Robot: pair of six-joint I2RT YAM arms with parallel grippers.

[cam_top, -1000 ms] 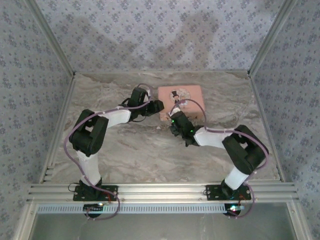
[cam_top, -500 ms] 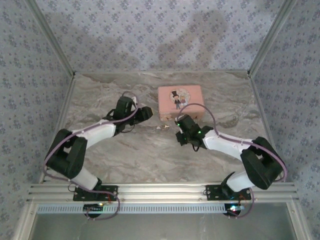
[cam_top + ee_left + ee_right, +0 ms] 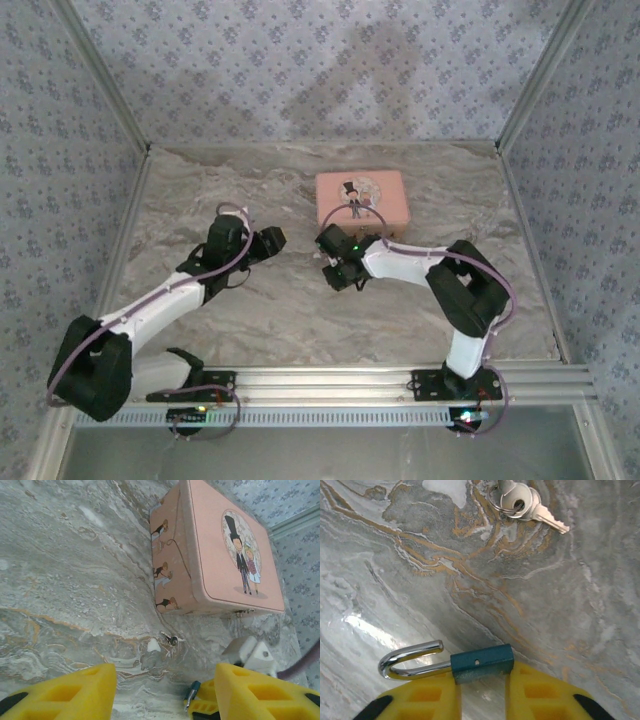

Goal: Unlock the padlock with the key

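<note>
Padlock (image 3: pixel 482 663) held in right gripper (image 3: pixel 482 682), key (image 3: pixel 532 510) apart

Soft even light, faint shadows on the back wall (image 3: pixel 330 90), glare on the table (image 3: pixel 367 626), fingers (image 3: pixel 65 695) blurred.

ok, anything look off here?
The padlock in the right hand already looks open: its shackle has its free end clear of the blue body. The key lies loose on the table, not in the lock.
</note>
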